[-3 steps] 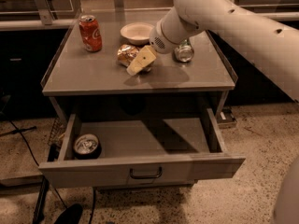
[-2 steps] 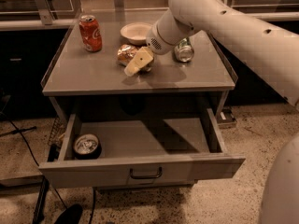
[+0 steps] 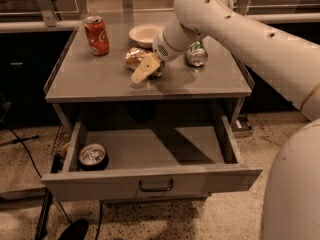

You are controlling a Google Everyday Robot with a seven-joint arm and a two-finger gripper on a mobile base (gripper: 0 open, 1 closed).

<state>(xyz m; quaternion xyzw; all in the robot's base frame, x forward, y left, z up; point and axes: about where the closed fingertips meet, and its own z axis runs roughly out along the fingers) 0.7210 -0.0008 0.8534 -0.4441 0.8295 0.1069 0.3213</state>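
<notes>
My gripper [image 3: 144,68] reaches down from the white arm over the middle of the grey tabletop [image 3: 100,84]. Its pale fingers [image 3: 141,71] sit right against a crumpled brown chip bag [image 3: 135,58], nearest to it and seemingly touching. Right of the arm's wrist a green can [image 3: 196,55] lies on its side. A white bowl [image 3: 144,34] stands behind the bag. At the back left a red soda can [image 3: 96,35] stands upright.
Below the tabletop the drawer [image 3: 150,176] is pulled open. A can [image 3: 92,156] lies in its left front corner, top facing up. Speckled floor surrounds the cabinet, with black cables [image 3: 20,139] at the left. The arm's bulk fills the right side.
The arm has shifted slightly left and the gripper has stayed at the chip bag. The cans, bowl and drawer have not moved.
</notes>
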